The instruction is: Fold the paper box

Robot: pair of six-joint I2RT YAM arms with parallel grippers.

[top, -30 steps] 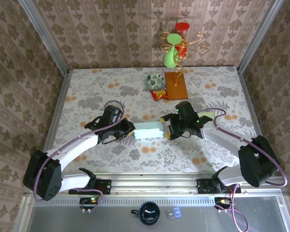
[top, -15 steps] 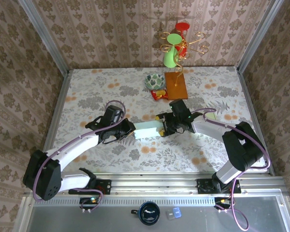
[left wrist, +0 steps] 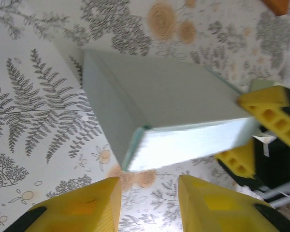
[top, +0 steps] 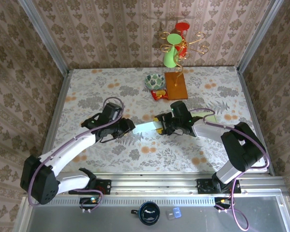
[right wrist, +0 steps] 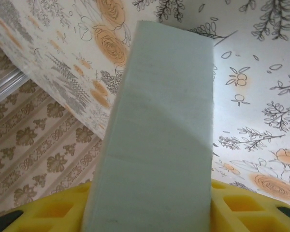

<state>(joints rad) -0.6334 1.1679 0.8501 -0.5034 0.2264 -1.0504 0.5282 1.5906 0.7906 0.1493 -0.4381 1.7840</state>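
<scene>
The paper box [top: 146, 127] is a pale green, closed oblong lying across the middle of the table, its long side running left to right. My right gripper [top: 160, 124] is shut on its right end. In the right wrist view the box [right wrist: 159, 130] runs out from between the yellow fingers [right wrist: 251, 208]. My left gripper [top: 127, 126] stands open just off the left end. In the left wrist view its jaws [left wrist: 149, 203] have only tablecloth between them, and the box [left wrist: 169, 111] lies beyond the tips. The right gripper's fingers [left wrist: 270, 111] clamp the far end there.
Behind the box stand a patterned bowl [top: 154, 81], a red packet [top: 158, 94] and a brown board [top: 176, 85]. A green vase [top: 170, 54] with gold wire stands at the back wall. A pale green piece [top: 208, 115] lies beside the right arm.
My left gripper has let go of the box's left end and opened. The right gripper has moved in to the left and closed on the right end; the box shifted slightly.
</scene>
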